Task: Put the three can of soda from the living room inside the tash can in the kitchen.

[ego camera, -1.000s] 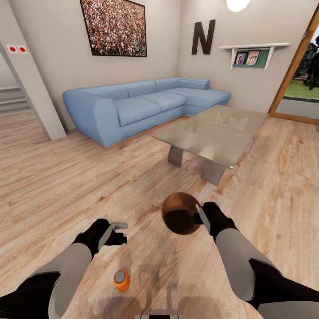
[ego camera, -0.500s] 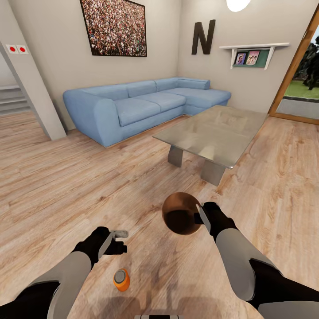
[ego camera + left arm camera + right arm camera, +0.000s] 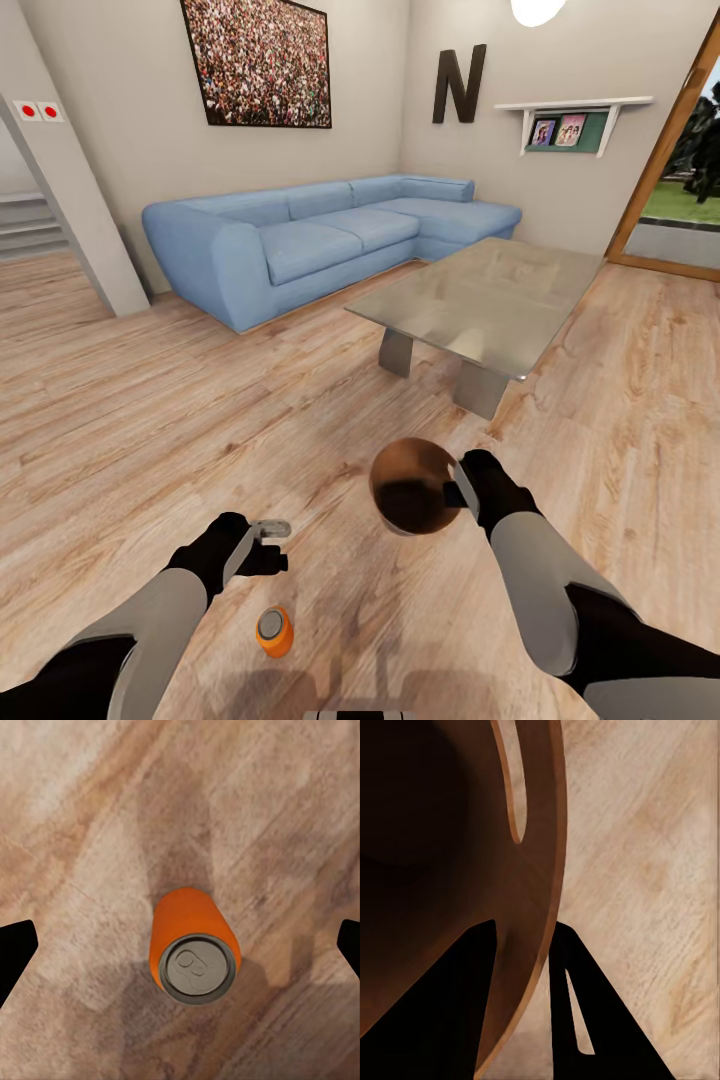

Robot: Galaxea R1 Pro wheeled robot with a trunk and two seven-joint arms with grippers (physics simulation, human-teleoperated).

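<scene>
Surroundings: light-blue sofa point(image 3: 320, 235) at 12 o'clock against the wall; glass-topped table point(image 3: 480, 300) at 1 o'clock, well apart from both arms; wood floor point(image 3: 130, 420) all around.
Orange can point(image 3: 273, 630): upright on the floor at 6 o'clock, near the robot's base, just below the left gripper point(image 3: 272, 530).
Left wrist view: looks straight down on the can's point(image 3: 196, 949) grey top, the fingertips point(image 3: 15, 949) spread wide at either edge.
Trash can point(image 3: 412, 486): lifted off the floor, coppery inside facing up, at 5 o'clock.
Right gripper point(image 3: 462, 492): clamped on the bin's rim.
Right wrist view: one finger point(image 3: 442, 1005) inside the brown wall point(image 3: 540, 855), the other outside.
</scene>
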